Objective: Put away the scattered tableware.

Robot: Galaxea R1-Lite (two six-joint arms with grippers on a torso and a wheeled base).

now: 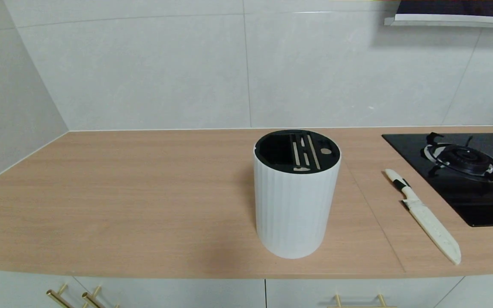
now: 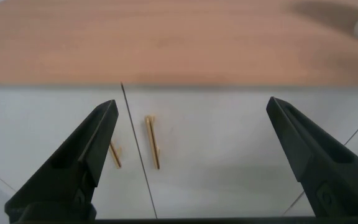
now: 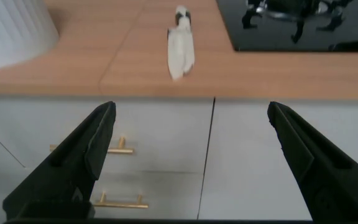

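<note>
Here, knife [image 1: 423, 216] on wooden kitchen countertop [image 1: 144, 192]

On the countertop [image 1: 122, 192], knife block [image 1: 293, 205] at centre, knife [image 1: 426, 218] lying to its right, hob [image 1: 477, 209] farther right

bright, even light; soft shadow left of the knife holder [image 1: 296, 201], another under the range hood [image 1: 452, 19]
</note>
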